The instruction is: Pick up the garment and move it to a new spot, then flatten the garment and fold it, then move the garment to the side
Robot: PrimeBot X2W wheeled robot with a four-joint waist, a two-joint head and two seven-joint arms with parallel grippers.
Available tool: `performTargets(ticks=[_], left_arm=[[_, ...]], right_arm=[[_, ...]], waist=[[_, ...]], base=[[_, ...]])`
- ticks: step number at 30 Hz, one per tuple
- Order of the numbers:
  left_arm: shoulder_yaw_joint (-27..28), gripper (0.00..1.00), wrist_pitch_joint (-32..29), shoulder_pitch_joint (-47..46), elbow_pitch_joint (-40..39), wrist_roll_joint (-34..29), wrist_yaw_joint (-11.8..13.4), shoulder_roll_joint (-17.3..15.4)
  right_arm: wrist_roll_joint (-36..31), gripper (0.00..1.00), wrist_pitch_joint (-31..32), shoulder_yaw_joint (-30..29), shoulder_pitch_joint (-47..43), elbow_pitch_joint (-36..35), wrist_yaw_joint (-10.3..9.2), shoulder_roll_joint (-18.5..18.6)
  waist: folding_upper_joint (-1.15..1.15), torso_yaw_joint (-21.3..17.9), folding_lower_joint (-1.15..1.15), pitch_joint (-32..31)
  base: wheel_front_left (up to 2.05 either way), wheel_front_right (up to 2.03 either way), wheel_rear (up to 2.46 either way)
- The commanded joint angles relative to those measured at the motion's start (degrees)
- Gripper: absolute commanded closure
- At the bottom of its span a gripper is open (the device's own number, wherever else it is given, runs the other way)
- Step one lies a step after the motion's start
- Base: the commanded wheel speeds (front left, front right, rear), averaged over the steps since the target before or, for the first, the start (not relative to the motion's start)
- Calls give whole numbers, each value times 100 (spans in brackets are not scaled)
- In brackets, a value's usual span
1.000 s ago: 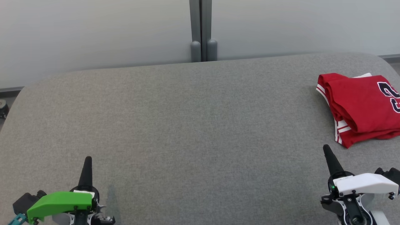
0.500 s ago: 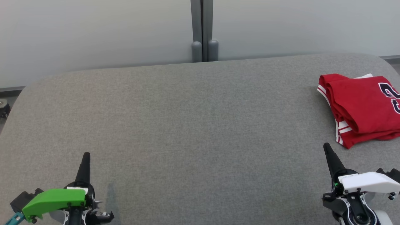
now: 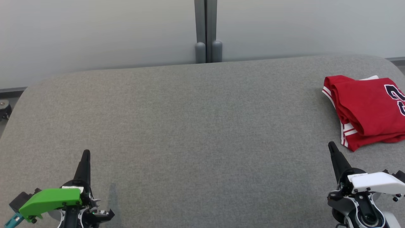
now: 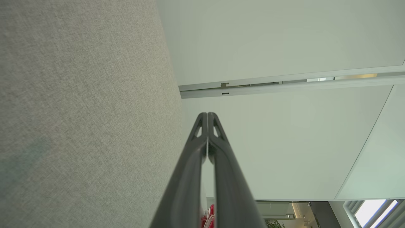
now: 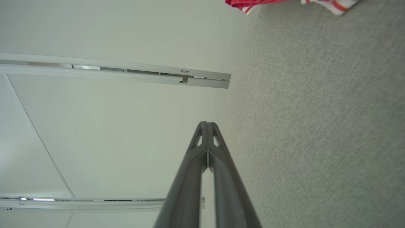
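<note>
A grey cloth-covered table (image 3: 196, 126) stretches out before a pale wall (image 3: 95, 31), with a grey post (image 3: 206, 31) rising behind its far edge. A red garment (image 3: 367, 107) with white stripes and dark numerals lies folded near the table's far right corner, partly cut off by the head view's right edge. The left gripper (image 3: 85, 152), under a green cover, sits at the near left with its two dark fingers pressed together, holding nothing. The right gripper (image 3: 331, 145), under a white cover, sits at the near right, fingers likewise together and empty. Its tip is near the garment's closest corner but not touching it. In the right wrist view the garment's edge (image 5: 250, 3) lies well beyond the closed fingertips.
</note>
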State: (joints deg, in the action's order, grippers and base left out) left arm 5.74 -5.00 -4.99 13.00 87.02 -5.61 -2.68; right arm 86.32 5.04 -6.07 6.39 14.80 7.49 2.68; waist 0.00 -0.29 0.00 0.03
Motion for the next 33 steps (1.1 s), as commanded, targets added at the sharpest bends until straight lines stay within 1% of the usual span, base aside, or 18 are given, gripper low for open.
performTargets(ticks=[1, 15, 33], left_arm=[[44, 100, -42, -124, -39, 126, -40, -33], [108, 100, -180, -182, -56, 556, -37, -36], [103, 100, -178, -177, -54, 542, -37, -35]], right_arm=[[127, 100, 47, -23, 44, -34, 1, 34], [629, 100, 176, -69, 93, -31, 0, 36], [606, 100, 174, -67, 81, -28, 0, 36]], waist=[[0, 3, 0, -1], [0, 28, 0, -9], [0, 28, 0, -9]], base=[[0, 0, 0], [0, 0, 0], [0, 0, 0]])
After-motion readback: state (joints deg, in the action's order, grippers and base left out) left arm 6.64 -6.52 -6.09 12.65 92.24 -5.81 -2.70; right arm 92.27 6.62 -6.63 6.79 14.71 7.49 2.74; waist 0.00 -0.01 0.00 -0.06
